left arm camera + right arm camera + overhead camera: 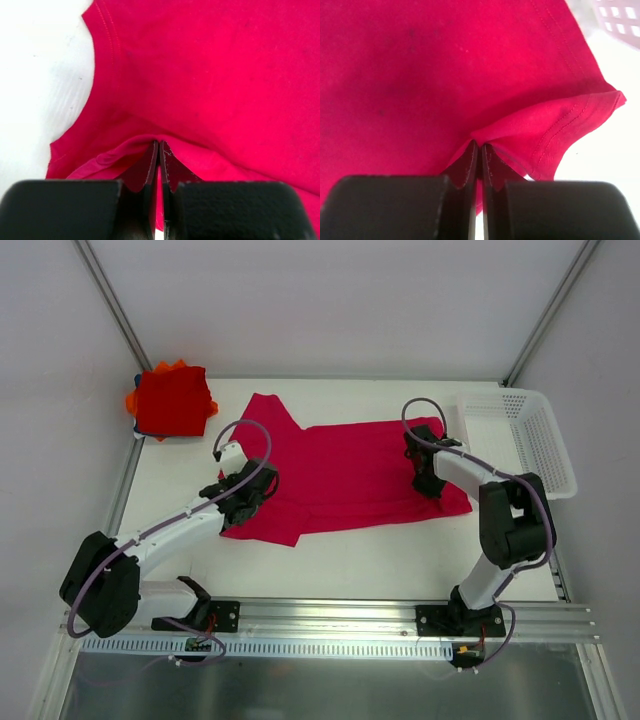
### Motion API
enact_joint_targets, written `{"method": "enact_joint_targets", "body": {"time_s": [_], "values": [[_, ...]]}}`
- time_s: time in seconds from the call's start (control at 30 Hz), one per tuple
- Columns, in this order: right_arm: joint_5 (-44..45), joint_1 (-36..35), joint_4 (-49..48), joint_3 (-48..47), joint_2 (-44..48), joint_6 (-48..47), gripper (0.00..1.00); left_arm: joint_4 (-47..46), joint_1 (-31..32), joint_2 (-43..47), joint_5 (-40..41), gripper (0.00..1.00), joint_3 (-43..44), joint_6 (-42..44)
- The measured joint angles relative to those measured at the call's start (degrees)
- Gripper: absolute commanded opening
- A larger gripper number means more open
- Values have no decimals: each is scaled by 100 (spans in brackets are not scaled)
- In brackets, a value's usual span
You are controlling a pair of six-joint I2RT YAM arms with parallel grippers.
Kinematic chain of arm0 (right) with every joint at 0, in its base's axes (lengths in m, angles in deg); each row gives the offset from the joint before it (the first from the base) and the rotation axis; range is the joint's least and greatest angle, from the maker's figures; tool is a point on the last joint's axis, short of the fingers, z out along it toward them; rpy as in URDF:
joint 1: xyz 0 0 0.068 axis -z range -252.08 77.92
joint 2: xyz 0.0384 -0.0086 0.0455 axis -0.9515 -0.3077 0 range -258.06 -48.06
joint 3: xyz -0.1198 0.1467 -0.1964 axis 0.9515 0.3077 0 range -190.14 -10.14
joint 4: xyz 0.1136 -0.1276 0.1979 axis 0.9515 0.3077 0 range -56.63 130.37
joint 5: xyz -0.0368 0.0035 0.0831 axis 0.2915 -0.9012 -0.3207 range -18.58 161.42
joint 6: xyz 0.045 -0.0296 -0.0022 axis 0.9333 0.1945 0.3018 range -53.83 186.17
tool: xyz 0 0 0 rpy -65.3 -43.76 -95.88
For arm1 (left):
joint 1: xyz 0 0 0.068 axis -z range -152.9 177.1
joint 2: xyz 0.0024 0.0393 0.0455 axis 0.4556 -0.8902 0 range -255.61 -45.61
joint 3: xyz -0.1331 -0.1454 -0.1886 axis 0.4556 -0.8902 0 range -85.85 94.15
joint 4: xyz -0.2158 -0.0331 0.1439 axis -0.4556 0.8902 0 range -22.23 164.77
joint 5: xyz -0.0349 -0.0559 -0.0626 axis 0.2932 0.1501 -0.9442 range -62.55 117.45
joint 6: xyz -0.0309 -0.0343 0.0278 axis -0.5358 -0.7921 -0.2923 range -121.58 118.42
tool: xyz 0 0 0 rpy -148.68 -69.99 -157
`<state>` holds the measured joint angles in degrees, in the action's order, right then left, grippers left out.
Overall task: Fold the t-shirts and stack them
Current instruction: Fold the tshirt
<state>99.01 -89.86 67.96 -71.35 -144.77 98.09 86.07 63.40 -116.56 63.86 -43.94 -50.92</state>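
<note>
On the table point(380, 560), the crimson-pink t-shirt point(350, 465) lies spread mid-frame, clear of the folded t-shirts point(172, 400) stacked upper left, with the left gripper point(256, 494) and right gripper point(428, 484) jaws clenched on pinched cloth at opposite ends, presumably to fold it evenly.

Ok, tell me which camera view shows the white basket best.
The top external view: the white basket appears with its full outline, far right, just past the crimson t-shirt. The right wrist view catches only a perforated corner of it at its top right; the left wrist view shows none of it.
</note>
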Motion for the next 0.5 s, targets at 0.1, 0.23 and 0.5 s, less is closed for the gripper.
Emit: {"method": "enact_joint_targets", "body": {"time_s": [0.1, 0.23, 0.5], "values": [[-4, 7, 0, -131, -297, -11, 0, -210, -114, -164, -118, 0, 0, 63], [-4, 9, 9, -280, -540, -48, 2, -409, -304, -308, -245, 0, -2, 98], [7, 28, 15, -614, -719, -210, 84, -697, -647, -382, -450, 0, -76, 111]]}}
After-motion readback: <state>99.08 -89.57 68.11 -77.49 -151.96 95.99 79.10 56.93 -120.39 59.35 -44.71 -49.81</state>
